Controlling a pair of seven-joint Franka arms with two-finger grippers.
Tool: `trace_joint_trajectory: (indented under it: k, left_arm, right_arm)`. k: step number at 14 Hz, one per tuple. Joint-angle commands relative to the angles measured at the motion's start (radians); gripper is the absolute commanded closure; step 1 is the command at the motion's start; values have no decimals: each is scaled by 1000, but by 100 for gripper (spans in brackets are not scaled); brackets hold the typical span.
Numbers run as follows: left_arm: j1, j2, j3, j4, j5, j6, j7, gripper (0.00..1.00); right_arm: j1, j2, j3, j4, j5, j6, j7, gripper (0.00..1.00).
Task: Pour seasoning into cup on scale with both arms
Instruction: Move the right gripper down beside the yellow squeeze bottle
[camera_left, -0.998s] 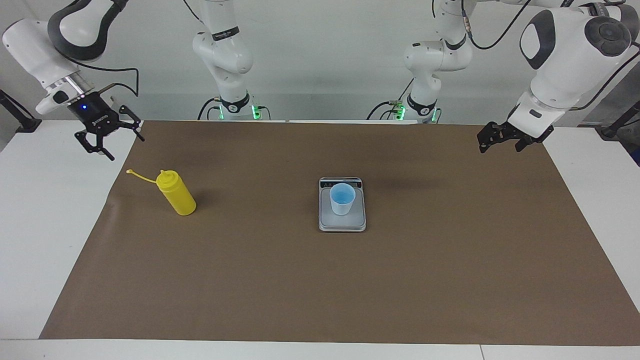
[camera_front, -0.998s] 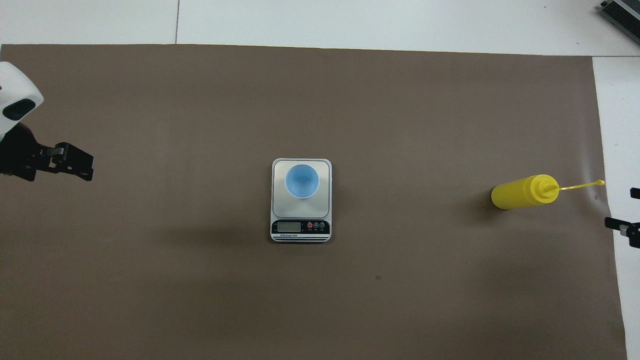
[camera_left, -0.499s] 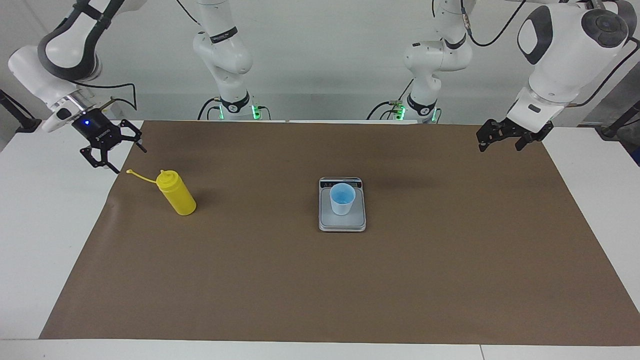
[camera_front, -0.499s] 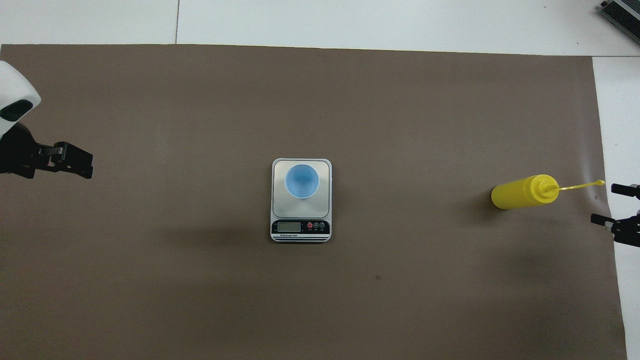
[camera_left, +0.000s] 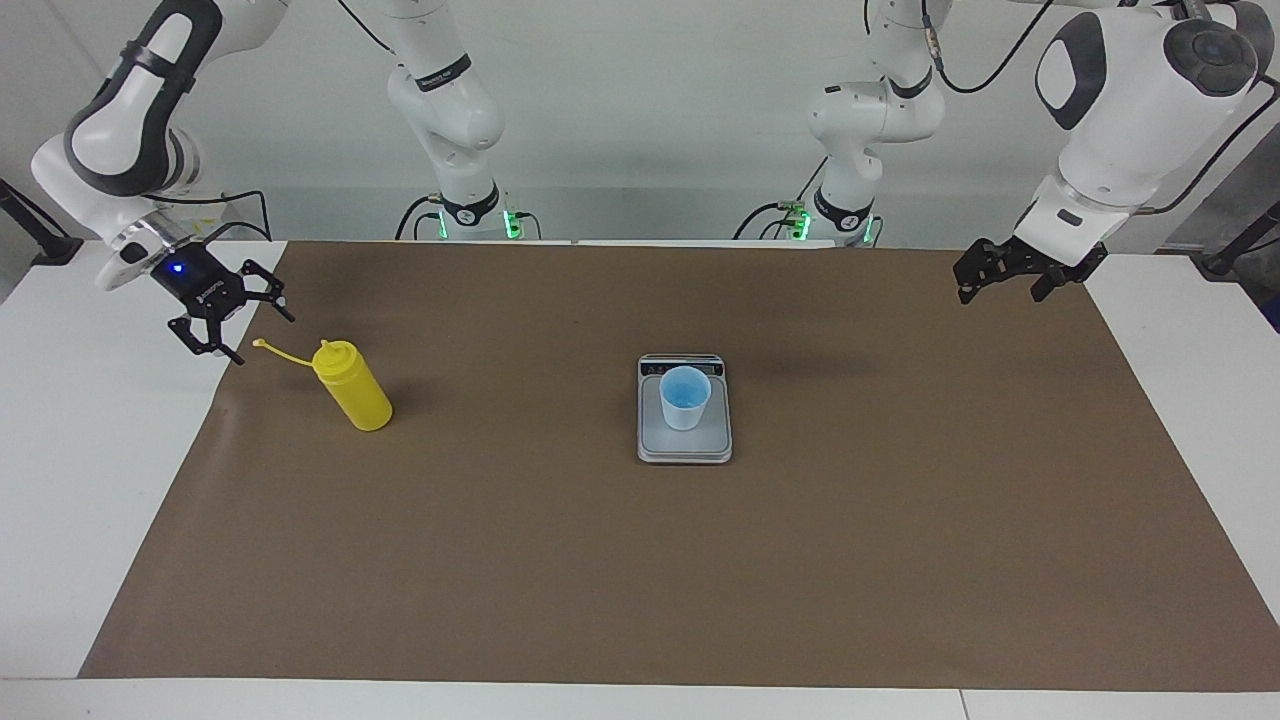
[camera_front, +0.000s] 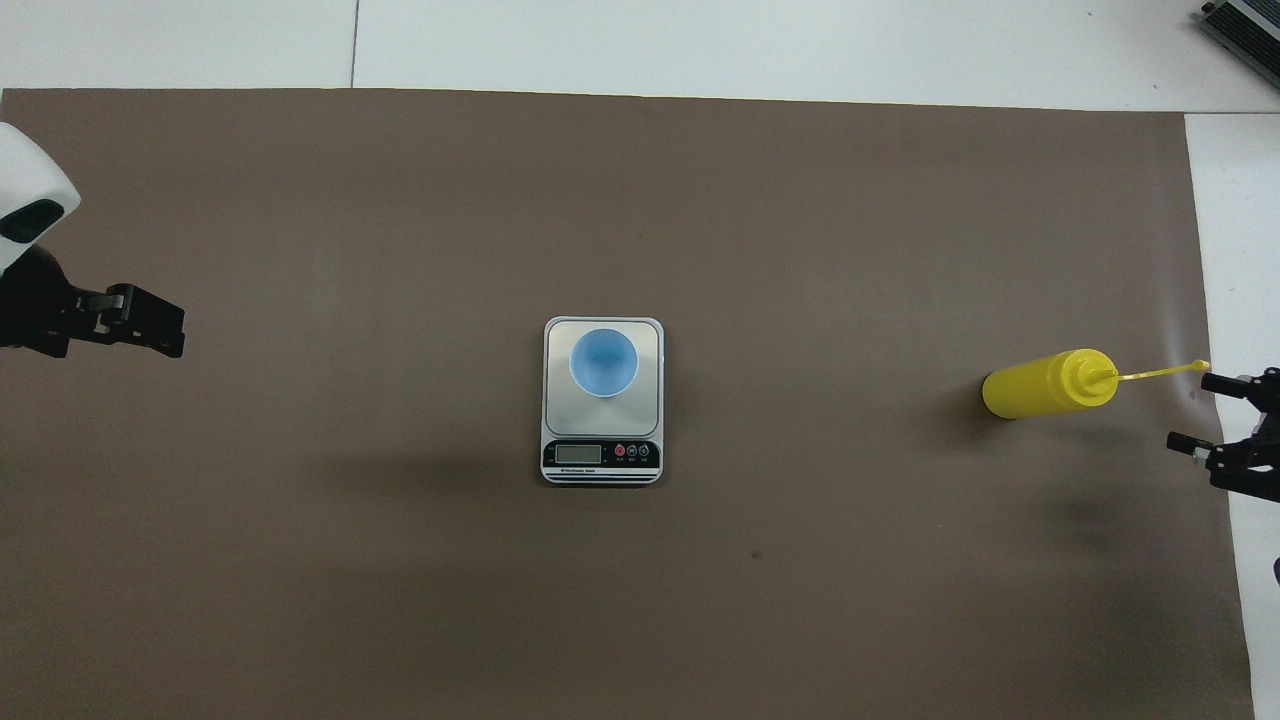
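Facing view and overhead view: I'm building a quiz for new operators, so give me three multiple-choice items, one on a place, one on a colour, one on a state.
1. Where is the cup?
A. on the scale
B. beside the bottle
C. in the left gripper

2. What colour is the bottle?
A. red
B. yellow
C. green

3. What is the right gripper doing?
A. gripping the bottle
B. shut over the cup
C. open by the bottle's cap strap, holding nothing

Key: 1 A, the cup stands on the weighing plate. 2 B, body and nozzle are yellow. 3 C, its fingers are apart and clear of the bottle; the left gripper waits, open.
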Motion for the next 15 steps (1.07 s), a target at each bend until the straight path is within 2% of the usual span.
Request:
trace_joint_trajectory:
  k: [1, 3, 4, 7, 12, 15]
  left_arm:
    - [-8, -30, 1, -40, 10, 28, -4, 0]
    - [-8, -30, 1, -40, 10, 28, -4, 0]
    - [-6, -30, 1, -40, 10, 29, -4, 0]
    - [3, -30, 1, -40, 10, 29, 4, 0]
    - [-11, -30, 0, -38, 10, 28, -4, 0]
    - [-3, -30, 0, -40, 10, 28, 7, 0]
  right_arm:
    - [-13, 75, 2, 9, 93, -71, -121, 0]
    - [-33, 168, -3, 20, 151, -120, -232, 0]
    - [-31, 190, -3, 30, 179, -133, -279, 0]
    - [-27, 198, 8, 43, 193, -151, -290, 0]
    - [-24, 232, 8, 27, 222, -261, -330, 0]
    - [5, 236, 8, 29, 269, -249, -389, 0]
